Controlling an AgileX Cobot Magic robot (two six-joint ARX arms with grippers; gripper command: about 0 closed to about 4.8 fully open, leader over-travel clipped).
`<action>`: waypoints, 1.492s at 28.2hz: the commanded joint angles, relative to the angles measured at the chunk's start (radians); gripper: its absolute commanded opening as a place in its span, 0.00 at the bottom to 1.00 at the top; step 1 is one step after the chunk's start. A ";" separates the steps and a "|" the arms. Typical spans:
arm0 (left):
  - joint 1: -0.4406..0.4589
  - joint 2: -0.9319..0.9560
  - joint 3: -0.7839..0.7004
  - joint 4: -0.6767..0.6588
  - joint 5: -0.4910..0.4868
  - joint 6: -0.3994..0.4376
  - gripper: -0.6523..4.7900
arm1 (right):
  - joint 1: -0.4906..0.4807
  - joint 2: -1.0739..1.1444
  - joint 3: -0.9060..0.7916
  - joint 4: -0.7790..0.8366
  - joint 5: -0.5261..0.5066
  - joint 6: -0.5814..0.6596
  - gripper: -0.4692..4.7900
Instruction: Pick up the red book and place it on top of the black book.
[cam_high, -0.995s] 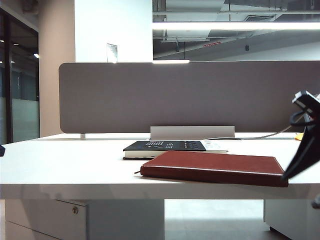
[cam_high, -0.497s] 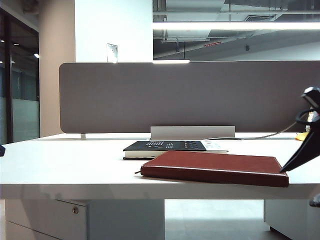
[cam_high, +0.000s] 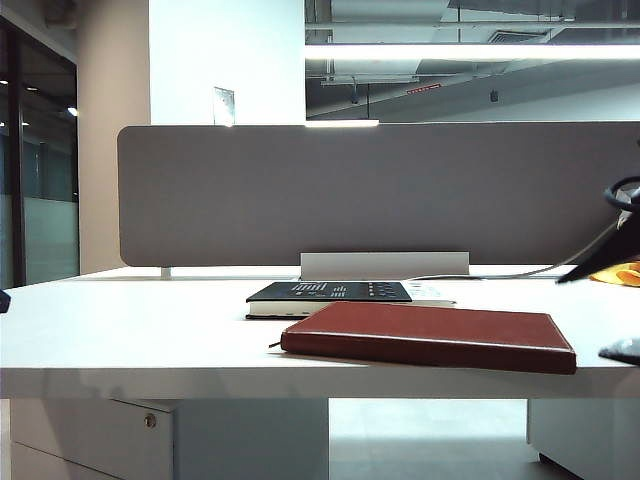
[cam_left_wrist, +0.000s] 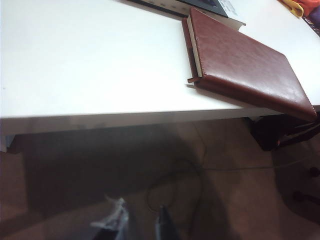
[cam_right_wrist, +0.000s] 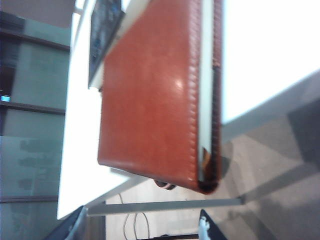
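The red book (cam_high: 428, 336), a thin leather-look hardcover, lies flat at the table's near edge, long axis sideways, just before the black book (cam_high: 330, 292). The right gripper (cam_right_wrist: 140, 225), spread, is nearer; the left gripper (cam_left_wrist: 137, 225) is held above table height, off the front edge, part open.

— What sort of place was it?
— An office. A white table (cam_high: 130, 330) carried a grey privacy screen (cam_high: 370, 190) at twelve o'clock, with a locked drawer unit (cam_high: 90, 435) beneath.
— Anything else?
— Glass partitions (cam_high: 40, 160) at nine o'clock, and strip lighting (cam_high: 470, 50) under exposed ceiling ducts.
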 joint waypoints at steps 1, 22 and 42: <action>-0.001 0.000 -0.003 -0.007 0.009 0.005 0.27 | 0.001 -0.002 -0.003 0.018 -0.019 0.011 0.63; -0.001 0.000 -0.003 -0.007 0.022 0.006 0.27 | 0.000 0.011 -0.003 -0.066 0.068 0.029 0.63; -0.001 0.000 -0.003 -0.007 0.019 0.016 0.27 | 0.001 0.287 0.002 0.161 0.062 0.060 0.63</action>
